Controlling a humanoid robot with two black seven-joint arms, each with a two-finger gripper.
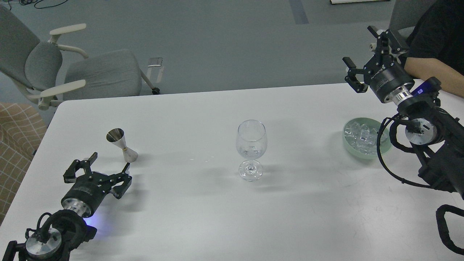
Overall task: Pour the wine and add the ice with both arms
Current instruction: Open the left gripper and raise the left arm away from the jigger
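Note:
A clear stemmed glass (251, 148) stands upright at the table's middle, with a little clear wine (251, 151) and what looks like a lump of ice low in its bowl. A steel jigger (122, 145) stands at the left. Several ice cubes (363, 137) lie in a pale green bowl (352, 149) at the right. My left gripper (108, 162) is open and empty, low over the table just in front of the jigger. My right gripper (362, 54) is open and empty, raised above the table's far right edge, behind the bowl.
The white table (203, 210) has a rounded far-left corner. A grey office chair (72, 69) stands beyond it at the left. A person's arm (435, 69) rests at the far right corner, close behind my right arm.

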